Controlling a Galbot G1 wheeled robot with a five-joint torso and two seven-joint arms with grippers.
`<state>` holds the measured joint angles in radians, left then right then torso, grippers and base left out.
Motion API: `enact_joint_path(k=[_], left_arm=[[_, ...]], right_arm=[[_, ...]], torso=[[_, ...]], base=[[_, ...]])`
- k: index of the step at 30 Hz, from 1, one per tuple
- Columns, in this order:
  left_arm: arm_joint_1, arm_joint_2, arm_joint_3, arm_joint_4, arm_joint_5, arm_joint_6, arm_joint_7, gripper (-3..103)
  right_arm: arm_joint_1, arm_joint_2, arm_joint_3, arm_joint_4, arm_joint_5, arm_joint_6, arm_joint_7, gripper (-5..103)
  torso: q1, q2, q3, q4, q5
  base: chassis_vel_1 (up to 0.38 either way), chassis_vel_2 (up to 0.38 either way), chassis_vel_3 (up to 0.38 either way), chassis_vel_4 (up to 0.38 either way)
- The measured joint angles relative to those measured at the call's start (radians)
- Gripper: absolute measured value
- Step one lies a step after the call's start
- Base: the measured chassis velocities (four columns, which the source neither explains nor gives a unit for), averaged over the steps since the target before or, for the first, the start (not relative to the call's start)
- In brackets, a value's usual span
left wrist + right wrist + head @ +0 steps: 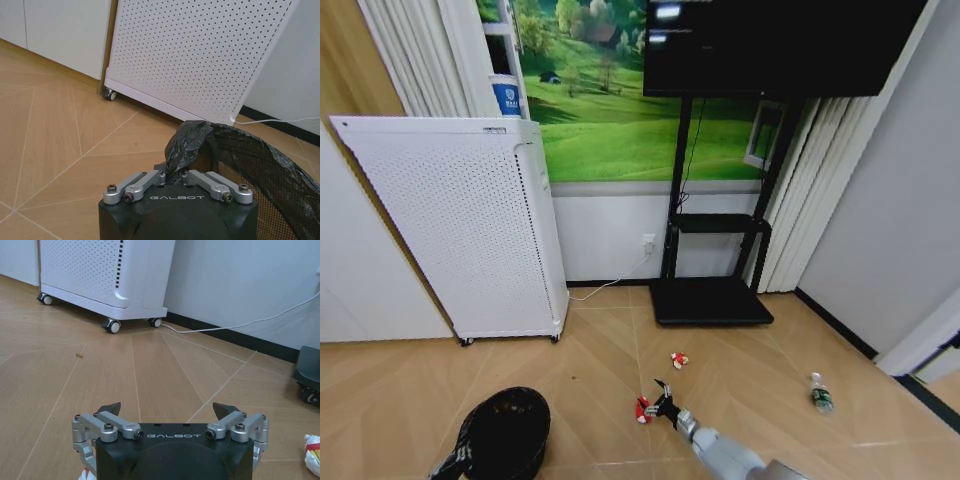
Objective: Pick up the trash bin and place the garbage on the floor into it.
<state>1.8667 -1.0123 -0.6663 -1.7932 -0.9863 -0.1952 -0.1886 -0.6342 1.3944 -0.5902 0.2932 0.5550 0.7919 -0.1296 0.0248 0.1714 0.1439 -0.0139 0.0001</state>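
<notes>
The trash bin [510, 432], round and black with a bag liner, sits at my lower left on the wooden floor. My left gripper [456, 462] is at its rim. In the left wrist view that gripper [172, 176] is shut on the bunched liner and rim of the bin [260, 170]. My right gripper [659, 402] hangs low over the floor, right beside a red-and-white bit of garbage [642, 408]. In the right wrist view the right gripper [167, 411] is open, and that bit [84, 474] peeks out by one finger. A second red-and-white bit [678, 360] [314, 460] lies farther off. The clear bottle [820, 396] lies to the right.
A tall white perforated unit on castors [470, 230] [200, 55] [105, 275] stands at the back left, with a white cable along the wall. A black TV stand base [710, 300] [310, 375] sits behind the garbage. Grey walls close in on the right.
</notes>
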Motion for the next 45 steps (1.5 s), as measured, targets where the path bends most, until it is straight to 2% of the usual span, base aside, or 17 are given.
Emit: enact_joint_path(k=[5,13,24,45], left_arm=[[0.002,0.0,-0.001,-0.001,0.0,0.0,-0.003,7],[0.002,0.003,-0.005,0.0,-0.002,-0.001,-0.005,7],[-0.001,-0.003,0.001,0.004,0.001,-0.002,-0.003,7],[-0.003,-0.012,0.003,0.01,0.006,-0.007,0.006,7]], right_arm=[[-0.02,0.014,-0.01,0.009,-0.002,-0.004,0.016,100],[-0.043,0.025,-0.029,0.009,-0.004,0.005,-0.021,100],[-0.007,0.09,0.02,-0.131,-0.045,-0.012,-0.052,100],[-0.023,0.098,0.086,-0.186,-0.11,-0.022,-0.053,100]], torso=[[0.0,0.0,0.0,0.0,-0.0001],[0.0,0.0,0.0,-0.0001,-0.0001],[0.0,0.0,0.0,0.0,-0.0001],[0.0,0.0,0.0,-0.0001,-0.0001]], base=[[0.0,0.0,0.0,0.0],[0.0,0.0,0.0,0.0],[0.0,0.0,0.0,0.0],[0.0,0.0,0.0,0.0]])
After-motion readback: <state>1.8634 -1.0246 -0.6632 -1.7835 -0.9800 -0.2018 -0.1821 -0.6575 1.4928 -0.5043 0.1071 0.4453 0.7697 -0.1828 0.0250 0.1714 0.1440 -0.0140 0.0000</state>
